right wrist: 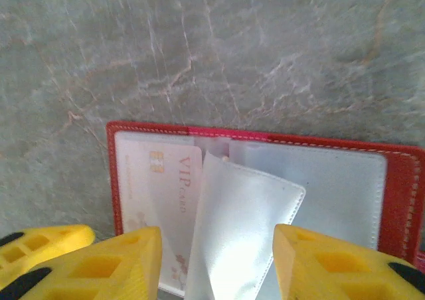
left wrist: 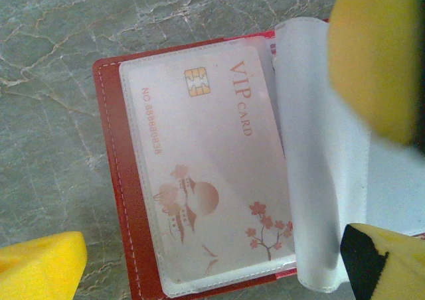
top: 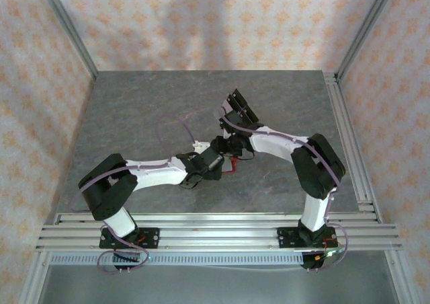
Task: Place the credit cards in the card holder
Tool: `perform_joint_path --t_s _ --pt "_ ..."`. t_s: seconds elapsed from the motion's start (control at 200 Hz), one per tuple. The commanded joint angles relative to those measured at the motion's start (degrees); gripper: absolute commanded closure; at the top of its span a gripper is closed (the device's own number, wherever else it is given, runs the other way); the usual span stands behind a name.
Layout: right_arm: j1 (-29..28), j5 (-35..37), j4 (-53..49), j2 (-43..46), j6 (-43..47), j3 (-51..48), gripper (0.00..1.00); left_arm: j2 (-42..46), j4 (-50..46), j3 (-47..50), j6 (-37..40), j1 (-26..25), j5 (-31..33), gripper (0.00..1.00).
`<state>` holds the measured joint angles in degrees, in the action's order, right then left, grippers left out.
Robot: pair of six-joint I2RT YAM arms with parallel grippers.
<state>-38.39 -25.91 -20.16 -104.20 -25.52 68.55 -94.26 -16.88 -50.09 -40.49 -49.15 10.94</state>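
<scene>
item: flat red stitched card holder (right wrist: 398, 180), open like a book on grey veined stone table (right wrist: 199, 48), one pale vip credit card (left wrist: 212, 167) sleeved inside; my right gripper (right wrist: 218, 237) half-parted astride a loose clear plastic leaf (right wrist: 246, 220), my left gripper (left wrist: 212, 247) wide, empty; advice: lift leaf lightly, uncreased.

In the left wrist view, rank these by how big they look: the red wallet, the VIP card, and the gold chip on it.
Largest to smallest:
1. red wallet, which frames the card, though its right side is hidden.
2. VIP card.
3. gold chip, by far the smallest.
</scene>
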Motion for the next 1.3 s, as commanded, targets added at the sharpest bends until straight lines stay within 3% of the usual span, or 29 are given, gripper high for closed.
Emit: perform_joint_path --t_s 0.0,0.951,1.291 --pt "0.42 1.67 -1.9 1.28 0.05 -1.66 0.51 0.01 -0.51 0.6 -0.2 -0.27 2.26 0.0" --pt "0.07 -6.75 5.61 -3.14 -3.55 -3.43 0.51 1.28 -0.61 0.07 0.31 -0.25 2.2 0.0" --pt "-0.3 -8.81 6.68 -2.37 -5.37 -2.44 0.51 9.84 -2.12 1.85 0.42 -0.26 3.81 0.0"
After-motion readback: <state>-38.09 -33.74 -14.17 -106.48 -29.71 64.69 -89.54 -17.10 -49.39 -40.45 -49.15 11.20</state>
